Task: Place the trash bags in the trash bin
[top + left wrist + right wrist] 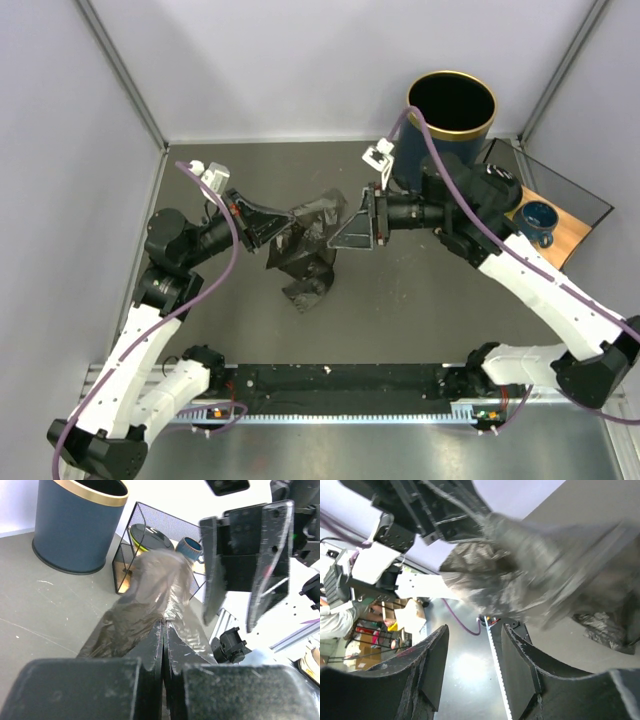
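Note:
A crinkled black trash bag hangs between the two arms above the dark table, its lower end drooping toward the surface. My left gripper is shut on it; in the left wrist view the film bunches up out of the pinched fingertips. My right gripper faces it from the right, open, jaws apart with nothing between them; the bag lies just beyond its tips. The navy trash bin with a gold rim stands upright at the back right, behind the right arm.
A black wire mesh rack stands right of the bin, with a blue mug on a wooden board beside it. Grey walls close in the left, back and right. A metal rail runs along the near edge.

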You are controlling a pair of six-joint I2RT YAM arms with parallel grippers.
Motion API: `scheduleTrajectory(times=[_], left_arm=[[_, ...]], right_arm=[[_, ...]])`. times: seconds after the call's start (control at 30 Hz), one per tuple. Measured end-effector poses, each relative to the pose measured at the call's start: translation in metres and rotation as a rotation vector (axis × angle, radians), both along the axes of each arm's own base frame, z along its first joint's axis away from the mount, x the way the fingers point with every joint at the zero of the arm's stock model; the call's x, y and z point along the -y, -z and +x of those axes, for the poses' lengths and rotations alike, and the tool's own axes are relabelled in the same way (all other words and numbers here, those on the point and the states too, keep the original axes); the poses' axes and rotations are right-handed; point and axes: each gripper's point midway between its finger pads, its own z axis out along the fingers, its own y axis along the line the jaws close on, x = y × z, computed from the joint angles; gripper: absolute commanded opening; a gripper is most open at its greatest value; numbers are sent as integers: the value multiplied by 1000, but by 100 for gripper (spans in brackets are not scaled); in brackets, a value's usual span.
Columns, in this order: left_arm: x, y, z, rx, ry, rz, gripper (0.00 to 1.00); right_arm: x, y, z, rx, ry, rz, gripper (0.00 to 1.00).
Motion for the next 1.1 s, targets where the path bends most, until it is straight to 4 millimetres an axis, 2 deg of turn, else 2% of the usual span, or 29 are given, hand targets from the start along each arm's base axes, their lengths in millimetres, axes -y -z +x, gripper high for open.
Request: scheduleTrajectory(times=[0.03, 0.13, 0.17, 0.23, 0.27, 0.37, 0.5, 0.6, 0.63, 0.7, 0.73, 0.8, 0.9, 1.0, 1.1], left_arm=[[0, 0, 0, -1, -1, 0, 0], [-1, 0, 2, -3, -10, -5, 0], [0, 0, 3, -4, -12, -6, 0], [0, 0, 5, -5, -13, -10, 0], [1, 0, 6, -7, -12, -12, 0], [1, 1, 5, -11, -7, -16, 0], [2, 6, 2, -18, 9, -15, 0], [3, 10, -2, -26, 27, -14, 0], [3, 10, -3, -28, 30, -14, 0], [4, 10, -5, -30, 40, -19, 0], [4, 9, -6, -29, 45, -22, 0], [4, 7, -8, -25, 51, -27, 0], [5, 4, -13, -18, 66, -35, 0], [3, 5, -17, -14, 65, -29, 0], [-6, 14, -16, -15, 3, 17, 0]], right_arm=[[3, -4, -4, 7, -6, 8, 47], [13, -12, -17, 29, -7, 30, 61], [16, -12, -21, 27, -6, 32, 70], [19, -7, -24, 6, -3, 27, 77], [19, -3, -23, -7, 3, 22, 84], [11, 10, -13, -68, 24, -2, 97], [-6, 25, 7, -142, 49, -11, 98], [-17, 31, 18, -187, 61, -2, 86], [-19, 32, 21, -195, 66, 2, 75], [-23, 34, 26, -212, 76, 8, 67], [-25, 35, 28, -220, 83, 7, 59], [-26, 40, 32, -233, 98, -1, 41], [-27, 44, 38, -240, 123, -11, 0], [-25, 46, 42, -229, 136, -17, 0], [-12, 55, 48, -207, 168, -62, 0]])
